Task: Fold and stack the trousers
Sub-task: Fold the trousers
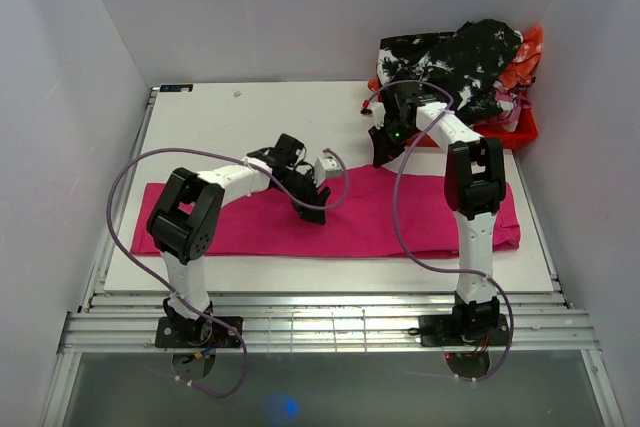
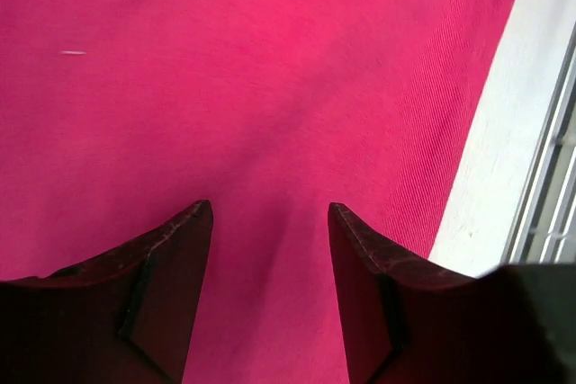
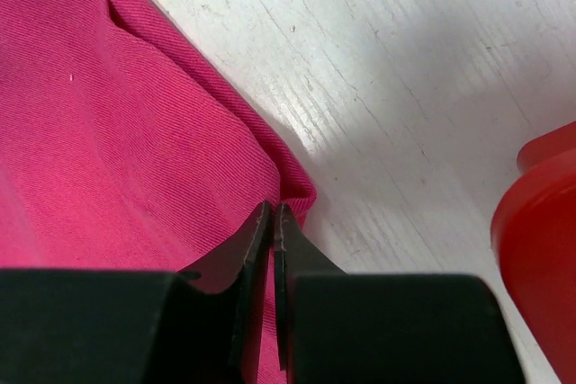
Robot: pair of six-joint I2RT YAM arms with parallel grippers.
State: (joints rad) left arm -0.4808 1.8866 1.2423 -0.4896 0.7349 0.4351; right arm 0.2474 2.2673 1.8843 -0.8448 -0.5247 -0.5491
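Right gripper (image 3: pixel 273 211): jaws pressed together, tips right at the far edge of the trousers (image 1: pixel 240 227), where the cloth makes a small rolled corner. If a bit of cloth is caught between them, I cannot tell. Left gripper (image 2: pixel 270 213): jaws apart, low over the pink cloth approx. at the middle of its length, nothing between the fingers. Touching or just above, not clear.

Trousers lie flat on the white table (image 1: pixel 230 127) as one long band. Long axis goes left-right across the table, parallel w/ the near edge, from near the left side to near the right side. Which end is the waist, I cannot say; right end looks a bit wider vs. the left.

Red crate (image 1: pixel 522 130) stands at the far right corner, near the right gripper, apart from the trousers, w/ black-and-white clothes (image 1: pixel 460 57) piled in it.
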